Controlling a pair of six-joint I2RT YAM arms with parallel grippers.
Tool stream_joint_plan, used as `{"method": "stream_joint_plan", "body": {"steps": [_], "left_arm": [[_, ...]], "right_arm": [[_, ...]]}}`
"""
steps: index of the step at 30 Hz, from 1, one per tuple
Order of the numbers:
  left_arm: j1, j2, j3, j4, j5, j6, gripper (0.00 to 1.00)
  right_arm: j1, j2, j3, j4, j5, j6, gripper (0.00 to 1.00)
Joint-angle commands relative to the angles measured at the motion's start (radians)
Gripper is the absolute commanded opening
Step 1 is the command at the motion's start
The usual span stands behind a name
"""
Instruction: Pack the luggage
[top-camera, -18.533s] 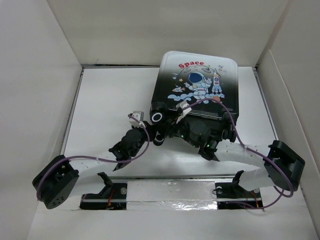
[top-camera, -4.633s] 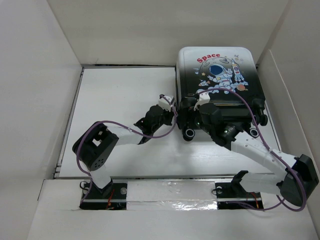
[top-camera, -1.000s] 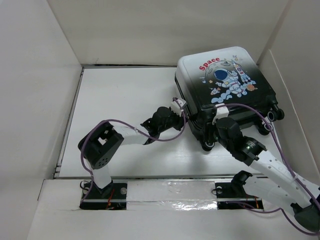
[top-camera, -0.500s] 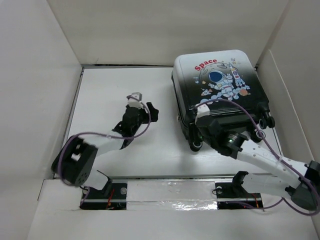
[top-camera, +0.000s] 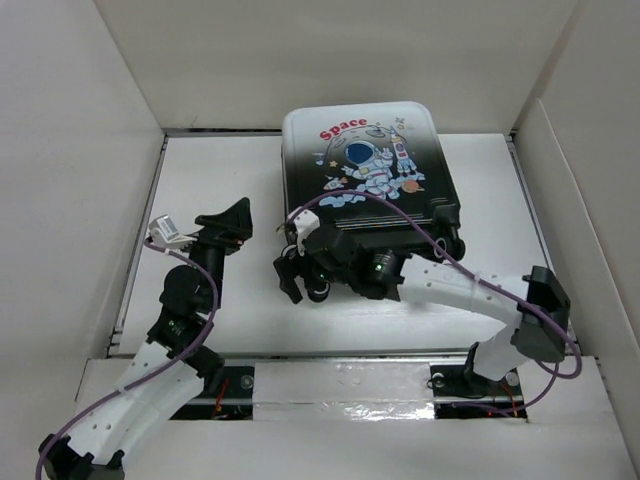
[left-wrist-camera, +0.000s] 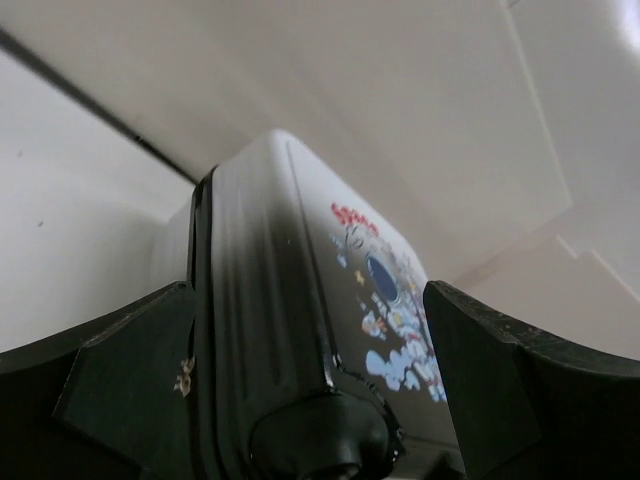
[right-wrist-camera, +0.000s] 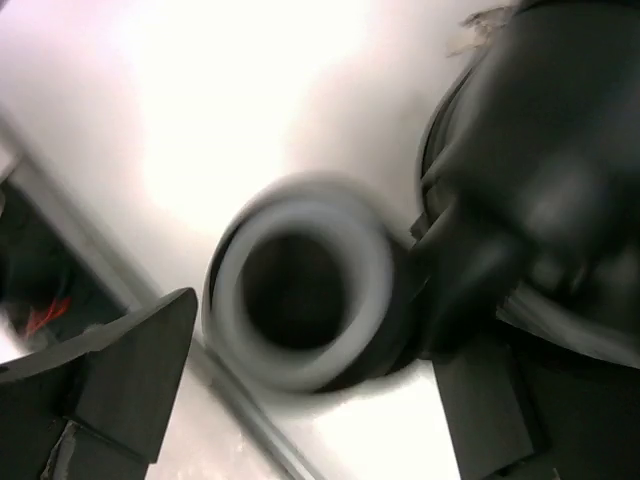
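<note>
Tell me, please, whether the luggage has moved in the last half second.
Yes. The luggage has slid left across the table, away from the right side wall, which it nearly reached before.

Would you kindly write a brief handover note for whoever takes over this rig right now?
Left hand: open, empty, off to the left of the luggage, not touching it.
Right hand: at the luggage's near end, fingers either side of a wheel; open, not gripping it.
Luggage: lies flat on the table, print up, wheels toward the arms.
Done: the luggage appears closed.
Left: check that it is fastened, which these views do not show.
</note>
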Motion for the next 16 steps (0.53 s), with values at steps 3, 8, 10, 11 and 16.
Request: {"method": "stream_joint_plan", "body": {"steps": [3, 8, 10, 11, 16], "left_arm": [[-0.008, -0.028, 0.068, -0.174, 0.023, -0.034, 0.99], [-0.008, -0.028, 0.131, -0.224, 0.189, -0.008, 0.99], [-0.008, -0.034, 0.174, -0.253, 0.229, 0.014, 0.99], [-0.008, -0.045, 0.188, -0.261, 0.241, 0.023, 0.99], [-0.008, -0.066, 0.211, -0.284, 0.249, 0.044, 0.99]], "right_arm": [[0.058, -0.337, 0.001, 0.138, -0.025, -0.166, 1.0], [0.027, -0.678, -0.123, 0.069, 0.425, -0.175, 1.0], [-0.01, -0.859, -0.197, 0.063, 0.538, -0.16, 1.0], [-0.033, -0.913, -0.22, 0.067, 0.602, -0.16, 1.0], [-0.201, -1.06, -0.323, 0.044, 0.568, -0.137, 1.0]]}}
